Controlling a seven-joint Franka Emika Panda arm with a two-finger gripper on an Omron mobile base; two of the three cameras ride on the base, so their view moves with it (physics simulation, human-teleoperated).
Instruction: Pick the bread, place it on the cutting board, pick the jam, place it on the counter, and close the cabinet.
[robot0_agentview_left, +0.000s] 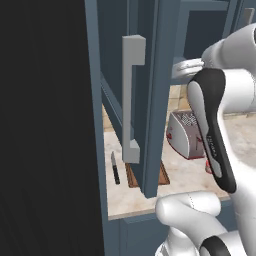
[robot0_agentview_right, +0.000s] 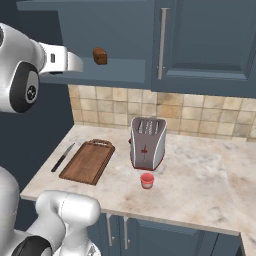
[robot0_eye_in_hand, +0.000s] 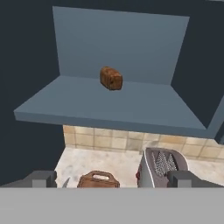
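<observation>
The bread (robot0_eye_in_hand: 111, 78) sits on the open cabinet (robot0_agentview_right: 115, 70) shelf, high above the toaster (robot0_agentview_right: 147, 143) and toward the back wall. The pincer (robot0_eye_in_hand: 112, 178) hangs in front of the shelf and a little above its edge, its two tips spread wide and holding nothing; it is well apart from the loaf.

Down on the tabletop (robot0_agentview_right: 210, 175), the cutting board (robot0_agentview_right: 88, 161) lies to the left of the toaster, with a knife (robot0_agentview_right: 62, 157) just beside its far left edge. The jam (robot0_agentview_right: 146, 180) stands just in front of the toaster, already on the marble.

The cabinet door (robot0_agentview_left: 150, 100) is swung out, its bar handle (robot0_agentview_left: 131, 100) facing away from the arm.

The risks, as I judge them: coming in too low, the fingers could strike the shelf lip rather than clear it; pushing too deep could shove the small loaf against the back wall; and the open door stands close enough for the forearm to catch it.
</observation>
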